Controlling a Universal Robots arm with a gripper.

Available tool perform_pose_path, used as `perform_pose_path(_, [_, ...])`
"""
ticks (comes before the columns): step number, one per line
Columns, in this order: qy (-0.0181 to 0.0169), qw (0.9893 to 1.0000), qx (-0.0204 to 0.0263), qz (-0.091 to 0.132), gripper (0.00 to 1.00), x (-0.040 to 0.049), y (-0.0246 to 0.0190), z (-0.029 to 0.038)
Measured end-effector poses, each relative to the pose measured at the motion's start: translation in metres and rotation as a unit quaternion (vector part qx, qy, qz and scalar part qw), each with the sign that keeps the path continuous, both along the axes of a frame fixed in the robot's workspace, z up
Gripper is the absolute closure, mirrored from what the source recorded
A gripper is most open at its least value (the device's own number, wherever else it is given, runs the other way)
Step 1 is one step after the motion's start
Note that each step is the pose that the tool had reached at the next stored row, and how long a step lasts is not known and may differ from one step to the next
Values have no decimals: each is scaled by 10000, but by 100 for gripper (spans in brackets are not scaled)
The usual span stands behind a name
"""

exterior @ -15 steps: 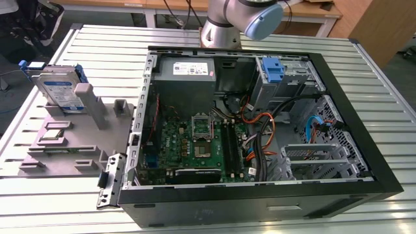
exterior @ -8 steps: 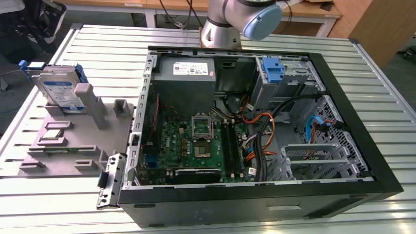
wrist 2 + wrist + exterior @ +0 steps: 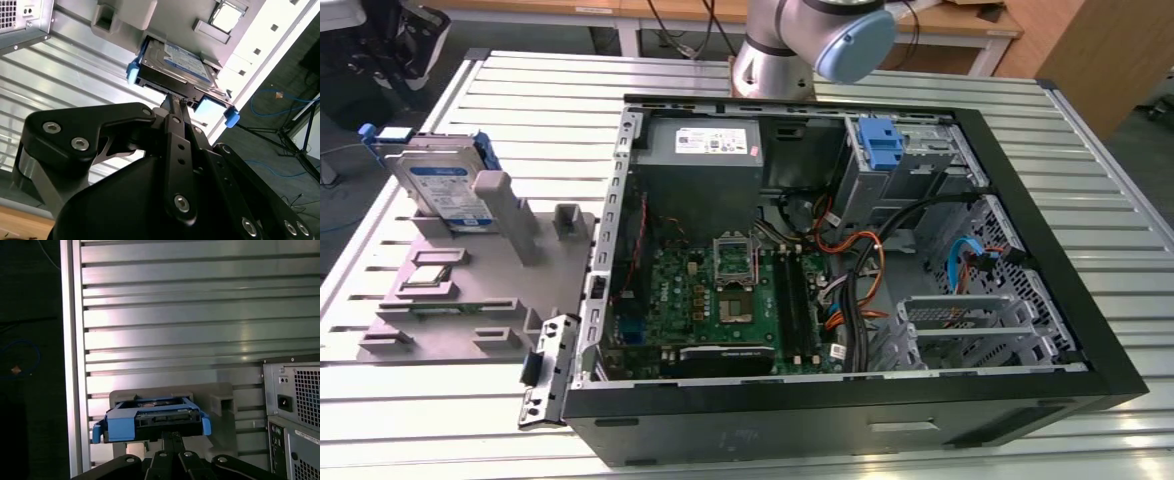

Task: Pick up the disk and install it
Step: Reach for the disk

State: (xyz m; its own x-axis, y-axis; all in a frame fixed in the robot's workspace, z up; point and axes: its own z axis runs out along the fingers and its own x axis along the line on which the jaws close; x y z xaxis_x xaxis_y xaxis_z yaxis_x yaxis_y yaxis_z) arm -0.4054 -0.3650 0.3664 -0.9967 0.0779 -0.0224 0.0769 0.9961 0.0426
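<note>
The gripper (image 3: 174, 101) is pointing at the disk (image 3: 176, 64) in the second wrist view, its fingers pressed together and holding nothing. The disk is standing on edge in a grey holder (image 3: 480, 275), at about ten o'clock from the open computer case (image 3: 1070, 290) in the exterior view. The pick-up step seems to be only beginning. Grasping calls for the fingers spreading around the blue-framed edge.

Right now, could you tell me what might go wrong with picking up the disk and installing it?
The jaws look shut, with the gripper aimed at the edge of the disk: advancing could shove it, not grip it.
The disk leans in the grey holder and may snag on lifting.
Loose cables inside the case might foul it.
</note>
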Motion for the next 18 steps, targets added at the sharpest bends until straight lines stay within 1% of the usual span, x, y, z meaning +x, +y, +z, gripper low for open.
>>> perform_pose_path(2, [0, 10000, -7, -3, 90, -35, 0, -18])
perform_pose_path(5, [-2, 10000, -12, -4, 90, -58, 0, -51])
perform_pose_path(9, [-1, 10000, -13, -4, 90, -67, -2, -105])
perform_pose_path(13, [-1, 10000, -14, -5, 90, -72, -19, -135])
perform_pose_path(18, [5, 10000, -15, -4, 90, -100, -21, -176])
